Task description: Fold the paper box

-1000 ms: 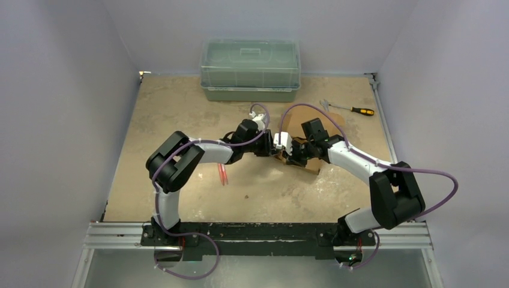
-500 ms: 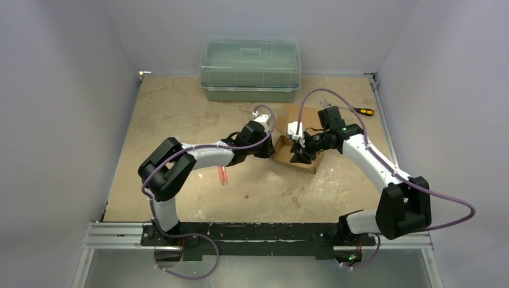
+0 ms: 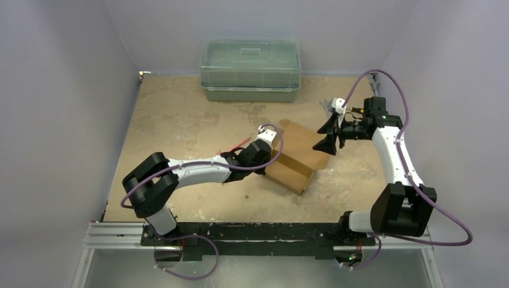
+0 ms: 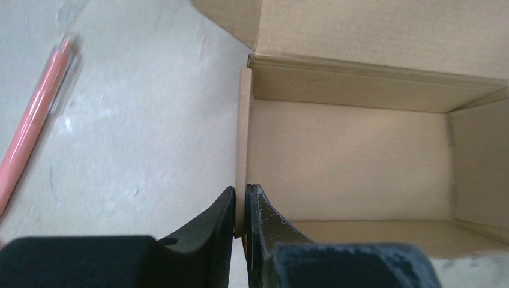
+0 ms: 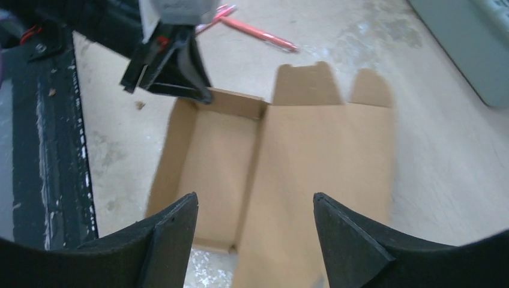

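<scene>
Enclosure with pale grey-lilac walls on three sides; worn beige desk [image 3: 180,120], scuffed white in patches.

Paper box [image 3: 297,157]: plain brown cardboard, lying on the desk about mid-depth. It is partly formed. A shallow tray with upright walls is open on top and nothing shows inside it. A broad lid panel spreads from one long side, with two tabs jutting from one end.

Left hand [image 4: 240,207]: at the box's left end wall. The fingers are pressed almost together on the top edge of that wall, one finger inside the tray and one outside, with cardboard pinched between them.

Right hand [image 3: 329,135]: raised over the box's far right side and clear of the cardboard. The fingers are spread wide and hold nothing. Its wrist view looks down on the tray and lid panel between the two fingertips.

Red pen [image 4: 33,120]: flat on the desk to the left of the box, apart from it, outside the pinched wall.

Green translucent bin [image 3: 249,69]: lid on, well behind the box against the back wall.
</scene>
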Robot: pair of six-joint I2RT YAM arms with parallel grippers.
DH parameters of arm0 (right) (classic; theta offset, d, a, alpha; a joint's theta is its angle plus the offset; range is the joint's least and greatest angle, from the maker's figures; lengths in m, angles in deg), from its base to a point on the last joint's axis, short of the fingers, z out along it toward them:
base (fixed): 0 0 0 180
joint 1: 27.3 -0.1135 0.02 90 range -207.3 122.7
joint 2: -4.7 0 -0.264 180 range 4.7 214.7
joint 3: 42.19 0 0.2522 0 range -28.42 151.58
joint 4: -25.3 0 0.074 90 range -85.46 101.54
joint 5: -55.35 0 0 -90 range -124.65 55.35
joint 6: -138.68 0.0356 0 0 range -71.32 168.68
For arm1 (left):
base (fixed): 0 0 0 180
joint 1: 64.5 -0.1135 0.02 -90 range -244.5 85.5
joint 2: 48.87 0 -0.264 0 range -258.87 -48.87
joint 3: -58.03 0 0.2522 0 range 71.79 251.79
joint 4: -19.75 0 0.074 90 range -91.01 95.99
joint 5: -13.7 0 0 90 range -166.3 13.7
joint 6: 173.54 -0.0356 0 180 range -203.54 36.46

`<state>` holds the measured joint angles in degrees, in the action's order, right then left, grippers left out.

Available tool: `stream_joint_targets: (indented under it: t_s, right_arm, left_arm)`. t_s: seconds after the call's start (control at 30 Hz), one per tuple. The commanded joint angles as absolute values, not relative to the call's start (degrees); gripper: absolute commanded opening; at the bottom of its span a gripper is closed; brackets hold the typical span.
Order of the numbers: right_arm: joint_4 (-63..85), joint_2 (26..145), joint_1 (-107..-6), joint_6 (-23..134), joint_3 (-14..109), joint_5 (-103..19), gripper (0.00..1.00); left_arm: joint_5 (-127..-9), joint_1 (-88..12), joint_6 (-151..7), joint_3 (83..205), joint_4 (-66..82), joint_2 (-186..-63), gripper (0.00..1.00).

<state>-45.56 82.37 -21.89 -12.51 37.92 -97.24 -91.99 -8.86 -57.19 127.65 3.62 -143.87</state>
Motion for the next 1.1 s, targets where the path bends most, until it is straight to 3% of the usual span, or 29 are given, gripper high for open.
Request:
stream_joint_targets:
  t_s: [0.0, 0.13, 0.3, 1.07]
  right_arm:
    - [-35.5, 80.3, -19.1, 0.4, 36.6, -97.2, 0.76]
    - [-19.4, 78.6, -18.9, 16.4, 33.2, -90.8, 0.89]
    - [-22.8, 86.8, -18.8, 15.8, 36.4, -89.6, 0.98]
    - [-27.2, 103.7, -21.8, 17.0, 42.2, -94.1, 0.99]
  left_arm:
    - [-98.7, -7.9, -58.3, 124.5, 0.4, -140.3, 0.11]
    - [-101.1, -7.1, -58.5, 122.8, 0.3, -138.4, 0.11]
    - [-102.9, -6.5, -59.9, 119.3, 2.6, -135.2, 0.11]
    - [-106.2, -1.9, -70.1, 111.0, 13.3, -126.2, 0.10]
